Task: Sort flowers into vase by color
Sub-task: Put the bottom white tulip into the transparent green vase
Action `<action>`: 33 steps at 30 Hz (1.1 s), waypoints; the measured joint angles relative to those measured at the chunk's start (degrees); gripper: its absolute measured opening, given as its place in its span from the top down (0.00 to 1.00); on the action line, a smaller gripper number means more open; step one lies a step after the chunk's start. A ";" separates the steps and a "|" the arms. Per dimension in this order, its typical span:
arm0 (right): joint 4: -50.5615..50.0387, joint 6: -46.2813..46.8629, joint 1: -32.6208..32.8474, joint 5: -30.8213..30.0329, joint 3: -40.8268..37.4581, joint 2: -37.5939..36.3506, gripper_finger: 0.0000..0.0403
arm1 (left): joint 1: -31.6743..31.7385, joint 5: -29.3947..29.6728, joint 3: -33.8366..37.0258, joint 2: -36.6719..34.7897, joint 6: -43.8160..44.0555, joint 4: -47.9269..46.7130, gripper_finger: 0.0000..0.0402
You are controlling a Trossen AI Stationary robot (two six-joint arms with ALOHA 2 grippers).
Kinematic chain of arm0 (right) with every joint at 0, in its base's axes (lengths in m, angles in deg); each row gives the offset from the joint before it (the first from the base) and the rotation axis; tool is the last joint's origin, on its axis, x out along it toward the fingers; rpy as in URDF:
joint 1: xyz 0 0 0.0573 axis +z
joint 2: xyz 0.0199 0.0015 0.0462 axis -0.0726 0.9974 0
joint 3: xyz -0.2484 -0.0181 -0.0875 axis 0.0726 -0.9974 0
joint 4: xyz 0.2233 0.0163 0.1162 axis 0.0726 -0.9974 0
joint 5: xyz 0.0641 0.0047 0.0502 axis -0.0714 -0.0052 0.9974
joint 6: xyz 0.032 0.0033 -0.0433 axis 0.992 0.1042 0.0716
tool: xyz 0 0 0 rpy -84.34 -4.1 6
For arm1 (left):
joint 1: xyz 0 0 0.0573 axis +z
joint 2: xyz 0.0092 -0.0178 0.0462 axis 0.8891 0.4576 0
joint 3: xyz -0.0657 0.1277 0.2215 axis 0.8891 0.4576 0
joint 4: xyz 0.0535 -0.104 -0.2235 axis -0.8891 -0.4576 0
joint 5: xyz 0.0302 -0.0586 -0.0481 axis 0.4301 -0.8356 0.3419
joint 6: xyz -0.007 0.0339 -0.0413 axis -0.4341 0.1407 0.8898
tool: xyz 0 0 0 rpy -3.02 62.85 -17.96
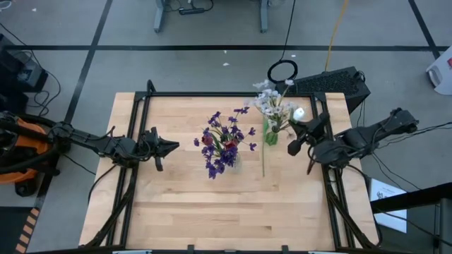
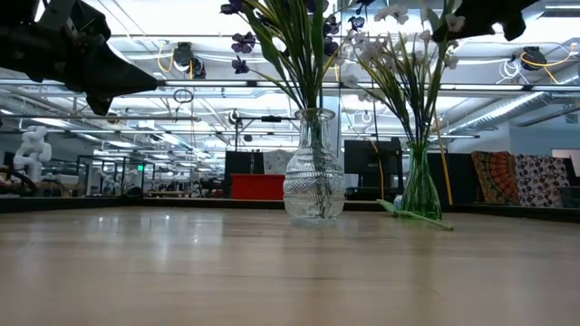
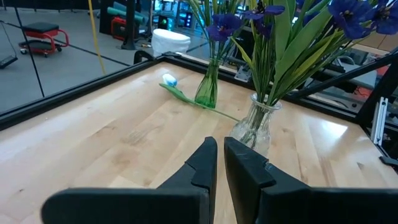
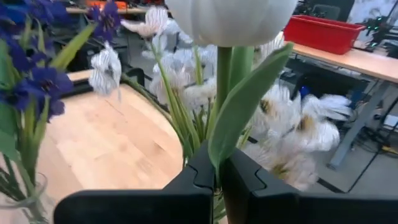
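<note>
A clear glass vase [image 1: 230, 161] [image 2: 314, 190] [image 3: 255, 121] at the table's middle holds purple sprigs and dark red tulip buds [image 1: 228, 146]. To its right, a green glass vase [image 1: 270, 134] [image 2: 421, 195] [image 3: 207, 90] holds pale white blossoms. One white tulip [image 1: 263, 164] [image 3: 199, 102] lies flat on the wood beside the green vase. My right gripper [image 1: 308, 127] [image 4: 217, 165] is high beside the green vase's blossoms, shut on another white tulip [image 1: 299, 113]. My left gripper [image 1: 173, 147] [image 3: 219, 149] hovers left of the clear vase, shut and holding nothing. My right gripper pinches the white tulip's green stem [image 4: 219, 152] between its two fingers, at the base of a leaf, below the bud [image 4: 230, 18]. The tulip is lifted clear of the table. Its bud stands beyond the fingertips, against the green vase's white blossoms.
A black metal rail [image 1: 212, 94] frames the wooden table. A bulky black box and a ring-shaped object [image 1: 282, 70] sit past the far edge. Bare wood [image 1: 226, 212] stretches across the near half of the table.
</note>
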 joint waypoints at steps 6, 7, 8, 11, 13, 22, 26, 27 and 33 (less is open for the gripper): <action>0.08 -0.04 -1.68 0.07 -0.33 3.31 0.99 | 0.00 0.00 0.00 0.00 0.00 0.02 0.91; 0.06 -0.04 -1.89 0.07 -0.33 3.85 0.99 | 0.00 0.00 0.00 0.00 0.00 0.02 0.91; 0.06 -0.06 -2.14 0.07 -0.33 4.39 0.99 | 0.00 0.00 0.00 0.00 0.00 0.02 0.91; -0.12 0.48 -2.92 0.13 -0.33 5.77 0.99 | -0.02 0.00 0.00 0.00 0.00 0.02 0.91; -0.25 1.66 -3.36 0.18 -0.33 6.45 0.99 | 0.00 0.00 0.00 0.00 0.00 0.02 0.91; -2.97 7.49 -6.88 10.51 -0.31 7.00 0.92 | 0.00 0.00 0.00 0.00 0.00 0.02 0.91; -4.37 9.91 -8.12 13.69 -0.31 6.90 0.82 | -0.01 0.00 0.00 0.00 0.00 0.04 0.91; -4.37 10.27 -8.36 14.37 -0.31 6.66 0.80 | 0.00 0.00 0.00 0.00 0.01 0.04 0.91; -4.42 10.49 -8.43 17.76 1.04 3.75 0.65 | -0.01 0.00 0.00 0.00 0.00 0.04 0.91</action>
